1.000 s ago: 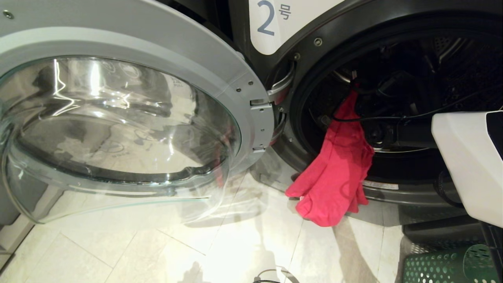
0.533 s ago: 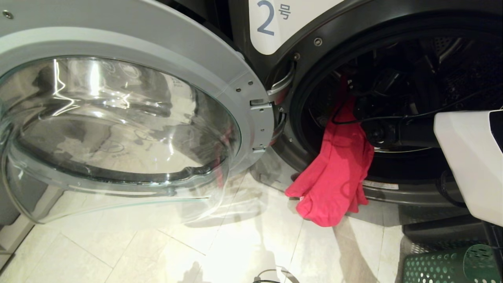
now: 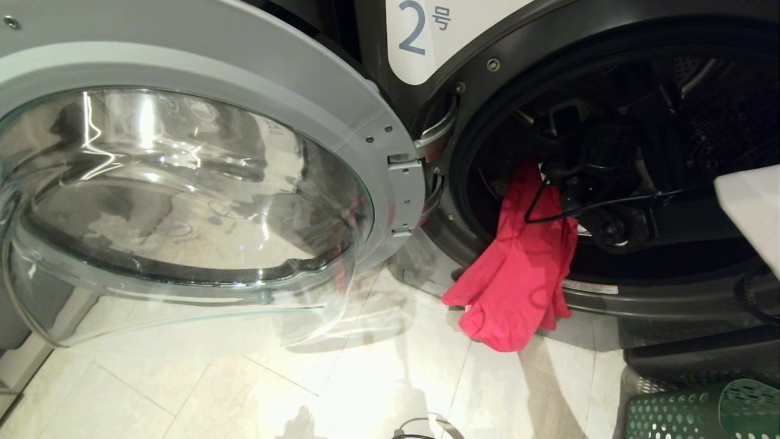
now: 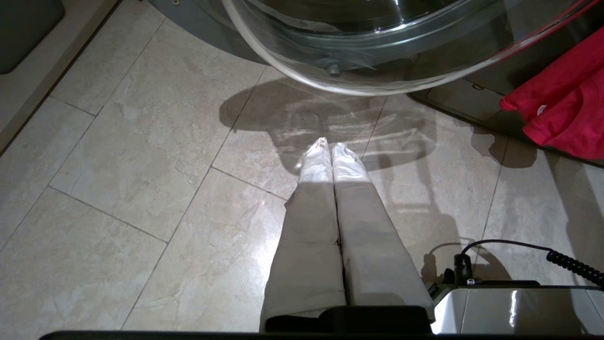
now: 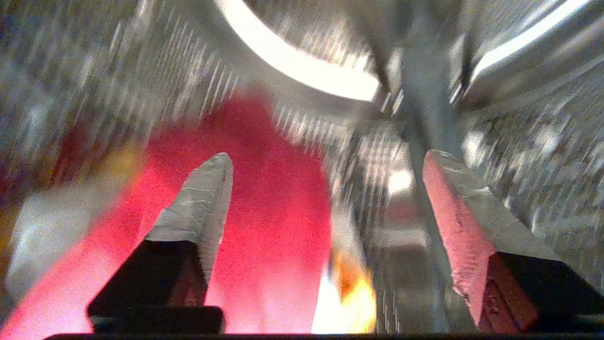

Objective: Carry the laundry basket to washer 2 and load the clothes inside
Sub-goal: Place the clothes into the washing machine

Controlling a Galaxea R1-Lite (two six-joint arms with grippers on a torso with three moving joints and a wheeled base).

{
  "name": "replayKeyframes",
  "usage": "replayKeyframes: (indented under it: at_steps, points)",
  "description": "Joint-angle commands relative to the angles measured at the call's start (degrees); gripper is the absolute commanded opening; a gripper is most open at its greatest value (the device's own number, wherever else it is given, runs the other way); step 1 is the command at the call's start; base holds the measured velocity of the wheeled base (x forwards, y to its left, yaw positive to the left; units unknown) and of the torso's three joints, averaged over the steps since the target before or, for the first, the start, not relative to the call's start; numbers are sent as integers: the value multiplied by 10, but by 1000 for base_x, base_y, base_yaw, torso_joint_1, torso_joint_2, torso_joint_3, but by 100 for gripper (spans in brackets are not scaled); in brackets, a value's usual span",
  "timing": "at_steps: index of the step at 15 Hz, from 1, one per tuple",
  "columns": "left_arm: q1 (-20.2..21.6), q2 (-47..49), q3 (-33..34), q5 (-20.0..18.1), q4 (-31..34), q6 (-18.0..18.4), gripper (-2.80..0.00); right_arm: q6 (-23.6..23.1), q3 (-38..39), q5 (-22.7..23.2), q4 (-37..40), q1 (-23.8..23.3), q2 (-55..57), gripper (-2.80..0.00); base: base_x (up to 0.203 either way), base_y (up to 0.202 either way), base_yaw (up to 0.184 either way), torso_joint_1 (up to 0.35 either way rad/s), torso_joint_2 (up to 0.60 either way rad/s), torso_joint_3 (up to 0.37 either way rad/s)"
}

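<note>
Right gripper (image 5: 325,160) inside washer 2 (image 3: 487,67), fingers spread wide and holding nothing.

The red-pink garment (image 3: 518,268) hangs over the lower lip of the drum opening; its upper end lies inside the drum and its lower end hangs above the tiled floor (image 3: 244,390). The washer door (image 3: 183,177) stands open to the robot's left. The laundry basket (image 3: 694,414) sits on the floor below the opening, to the right. The left gripper (image 4: 329,153) hangs above the floor tiles with its fingers pressed together, empty.
</note>
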State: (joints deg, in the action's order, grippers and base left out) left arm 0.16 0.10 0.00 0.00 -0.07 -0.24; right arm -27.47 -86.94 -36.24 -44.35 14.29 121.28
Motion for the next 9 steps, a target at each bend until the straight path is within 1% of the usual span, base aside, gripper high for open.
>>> replayKeyframes:
  at_steps: [1,3,5,7,8,9]
  points:
    - [0,0,0,0,0,0,-280,30,82,-2,34,14,-98,0,0,0,0,0,0,0]
    - [0,0,0,0,0,0,-280,77,158,-2,93,40,-175,0,0,0,0,0,0,0]
    - [0,0,0,0,0,0,-280,112,227,-2,131,69,-244,0,0,0,0,0,0,0]
    - [0,0,0,0,0,0,-280,140,315,-2,149,93,-290,0,0,0,0,0,0,0]
    - [0,0,0,0,0,0,-280,163,360,-2,154,107,-311,0,0,0,0,0,0,0]
    - [0,0,0,0,0,0,-280,197,403,-2,162,121,-331,0,0,0,0,0,0,0]
